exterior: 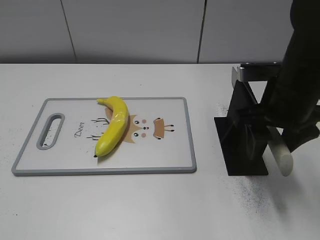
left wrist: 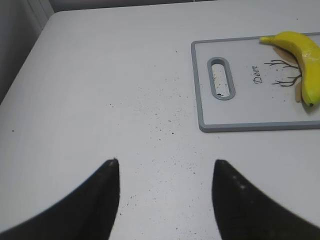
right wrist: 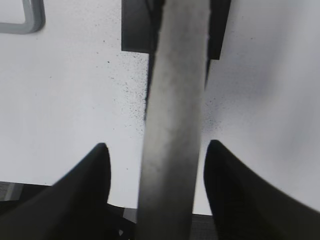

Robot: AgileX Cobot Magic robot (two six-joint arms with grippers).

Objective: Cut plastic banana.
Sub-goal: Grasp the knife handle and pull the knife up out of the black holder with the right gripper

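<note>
We judged the glossy curved yellow plastic banana (exterior: 114, 126) to be light, rigid and slick: likely to skid or roll under a blade unless pinned. Best hold looked like the thick mid-body, pressed down against the board, well clear of whichever stretch gets cut. The tapered ends looked like poor purchase.

Looks: bright yellow, shiny highlight along the back, greenish-yellow at the lower end, small dark tip there. It lay on its side, diagonally, on the grey-rimmed white rectangular cutting board (exterior: 190, 135) with a slot handle and a deer cartoon, roughly at the board's centre-left, partly over the print. In the left wrist view it sat at the far right edge of frame (left wrist: 302, 62).

The left tool (left wrist: 165, 172) was spread wide, empty, hovering above the bare white worktop (left wrist: 100, 90), well apart from the board.

The right tool (right wrist: 155, 155) was spread too, its fingers either side of a pale grey cylindrical handle (right wrist: 175, 125); we saw a gap on both sides, so no grip yet. The handle (exterior: 281, 152) stuck out of a black knife stand (exterior: 245, 135) to the right of the board. The blade was hidden from us.
</note>
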